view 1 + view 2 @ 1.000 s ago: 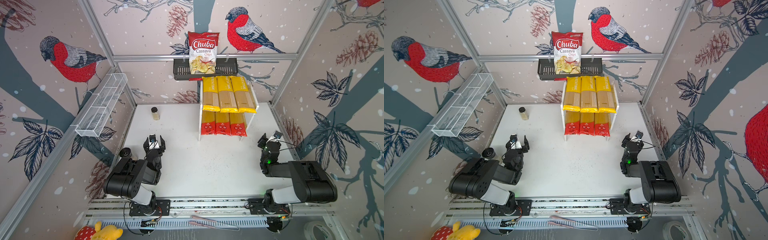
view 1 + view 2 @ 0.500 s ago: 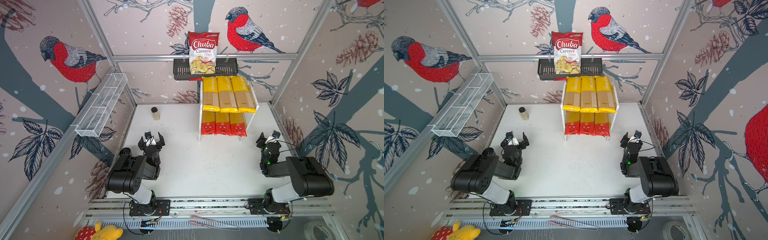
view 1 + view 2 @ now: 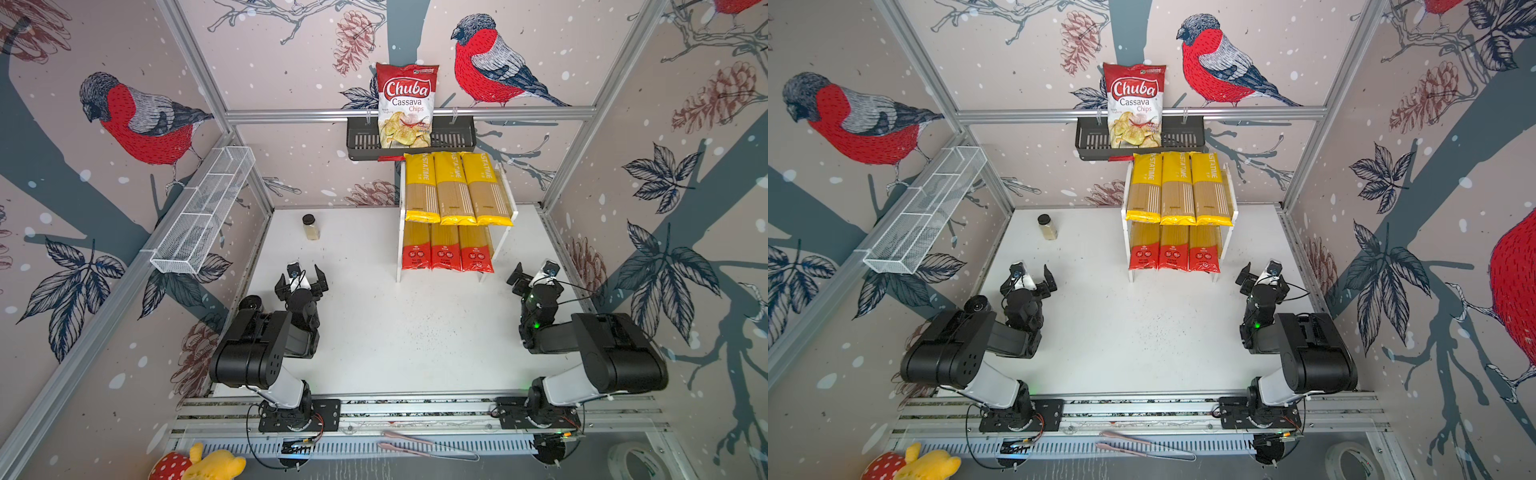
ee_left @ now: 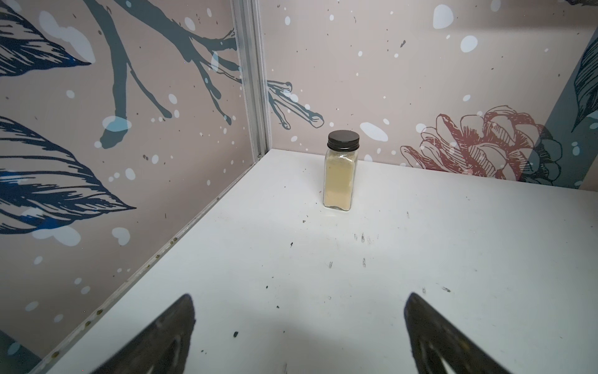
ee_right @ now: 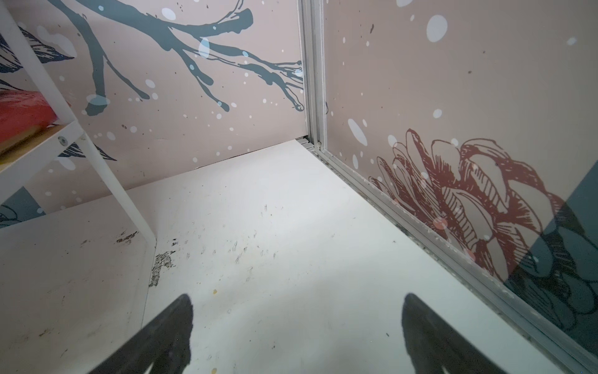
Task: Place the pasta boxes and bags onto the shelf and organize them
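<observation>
Since a second ago the left claw [image 3: 301,279] is swinging out toward the left edge of the white tabletop [image 3: 395,332] and spreading. The right claw [image 3: 534,282] is widening too. Both are now standing wide open, gripping nothing.

I am seeing three yellow printed spaghetti packs [image 3: 453,189] lying on the upper board, and three red clear-windowed spaghetti packs [image 3: 446,249] on the lower board, of the white-framed wooden two-tier shelf [image 3: 401,257]. It is standing at the tabletop's far edge, with the packs' long axes running far-to-near.

The shelf is lying ahead of both claws, with the right arm nearer. No pack is remaining on the tabletop, so I am judging the task finished.
</observation>
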